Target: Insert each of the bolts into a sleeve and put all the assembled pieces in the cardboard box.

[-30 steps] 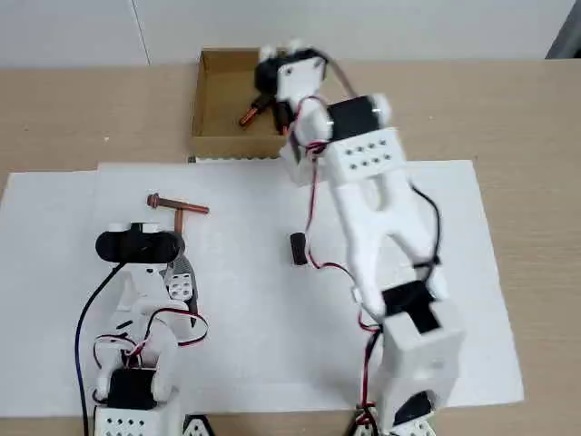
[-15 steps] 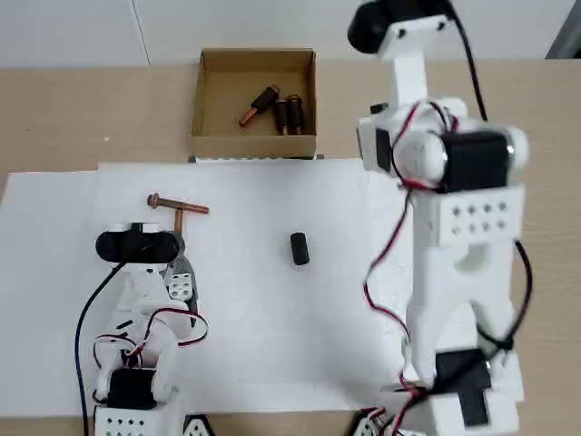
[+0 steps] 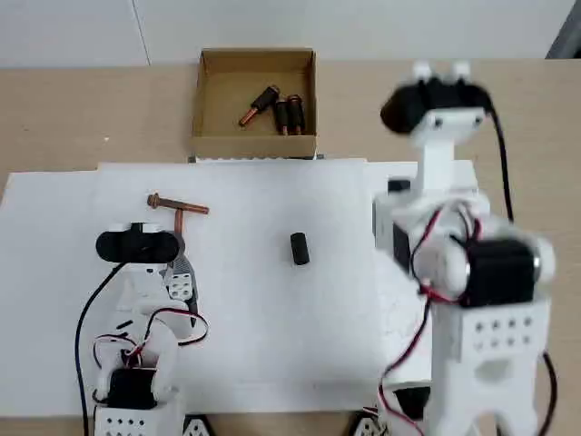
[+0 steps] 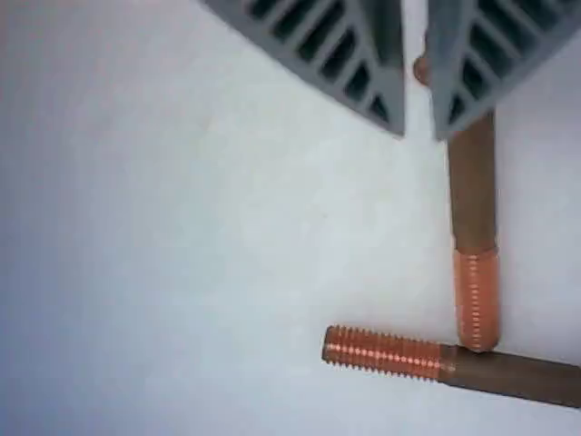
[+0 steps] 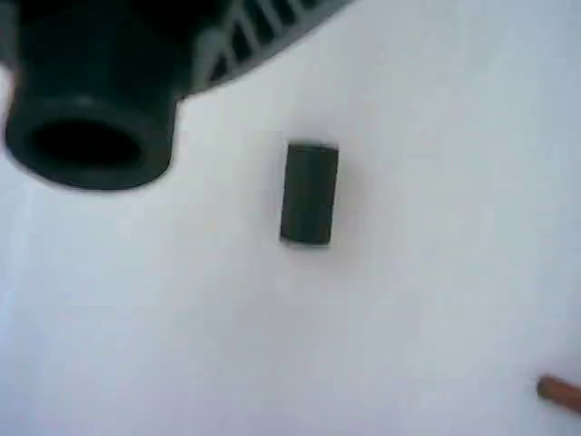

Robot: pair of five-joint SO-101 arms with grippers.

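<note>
Two copper bolts lie in a T on the white paper: one crosswise (image 3: 177,203) (image 4: 436,359), one lengthwise (image 3: 179,221) (image 4: 474,227). My left gripper (image 3: 180,254) (image 4: 419,127) sits shut just over the lengthwise bolt's head end, with only a thin slit between its grey fingers. A loose black sleeve (image 3: 300,248) (image 5: 309,193) lies mid-paper. The cardboard box (image 3: 257,145) at the back holds three assembled pieces (image 3: 289,114). My right gripper (image 3: 434,100) is raised high at the right. In its wrist view a black tube-like part (image 5: 86,127) sits close to the camera.
White paper (image 3: 272,345) covers most of the wooden table (image 3: 73,109). The right arm's white body (image 3: 481,309) rises over the paper's right side. One bolt end (image 5: 558,391) shows at the edge of the right wrist view.
The right arm has pulled back from over the box to the near right and risen. The assembled pieces stay in the box. The left arm has not moved.
</note>
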